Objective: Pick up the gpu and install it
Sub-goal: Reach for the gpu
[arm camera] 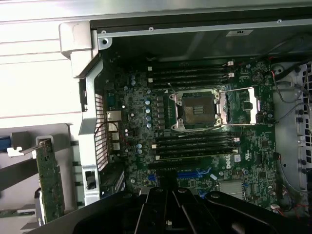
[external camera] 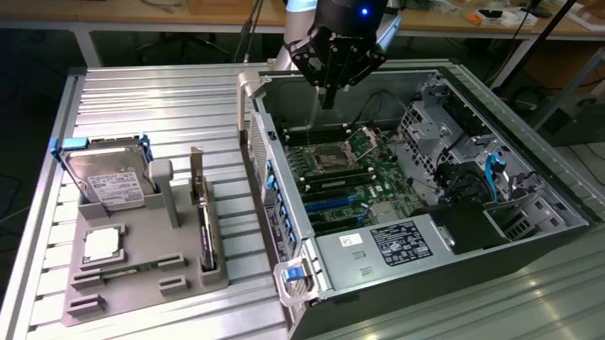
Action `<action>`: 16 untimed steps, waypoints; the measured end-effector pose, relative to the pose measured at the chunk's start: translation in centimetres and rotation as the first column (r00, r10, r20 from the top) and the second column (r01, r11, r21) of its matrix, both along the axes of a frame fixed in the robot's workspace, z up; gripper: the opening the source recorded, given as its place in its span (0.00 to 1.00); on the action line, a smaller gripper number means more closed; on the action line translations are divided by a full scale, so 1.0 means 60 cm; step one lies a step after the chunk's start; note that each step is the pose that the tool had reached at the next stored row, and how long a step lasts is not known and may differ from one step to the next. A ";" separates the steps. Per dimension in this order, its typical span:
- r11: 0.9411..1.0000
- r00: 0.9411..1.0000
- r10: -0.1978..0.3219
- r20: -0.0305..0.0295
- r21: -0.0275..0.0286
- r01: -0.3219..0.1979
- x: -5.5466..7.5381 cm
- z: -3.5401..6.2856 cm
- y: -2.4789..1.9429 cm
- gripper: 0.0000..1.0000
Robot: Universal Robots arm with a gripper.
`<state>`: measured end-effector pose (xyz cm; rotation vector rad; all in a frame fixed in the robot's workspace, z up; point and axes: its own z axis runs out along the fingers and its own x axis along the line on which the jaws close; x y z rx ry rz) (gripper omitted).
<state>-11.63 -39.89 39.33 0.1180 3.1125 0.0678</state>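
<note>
The arm (external camera: pixel 299 7) is coming in from the top edge of the exterior view and hanging nearly vertical. Its black wrist (external camera: pixel 352 25) is pointing straight down, with a blue light (external camera: pixel 363 10) glowing on it. Below it the gripper (external camera: pixel 328 100) is hanging tip-down, its linkage bars (external camera: pixel 307 60) spreading wide at the body and converging toward the tips. The fingers (external camera: pixel 328 91) are pressing together, jaws fully closed, gripping nothing. In the wrist view the gripper (arm camera: pixel 165 190) is showing its black linkages, with the fingers (arm camera: pixel 157 204) meeting at the centre.
</note>
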 end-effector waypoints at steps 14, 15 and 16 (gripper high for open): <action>1.000 1.000 0.005 0.000 0.000 -0.005 -0.029 0.000 0.0000 0.11; 1.000 1.000 0.006 0.000 0.000 -0.006 -0.032 0.000 0.0000 0.11; 1.000 1.000 0.007 0.000 0.000 -0.007 -0.034 0.000 0.0000 0.11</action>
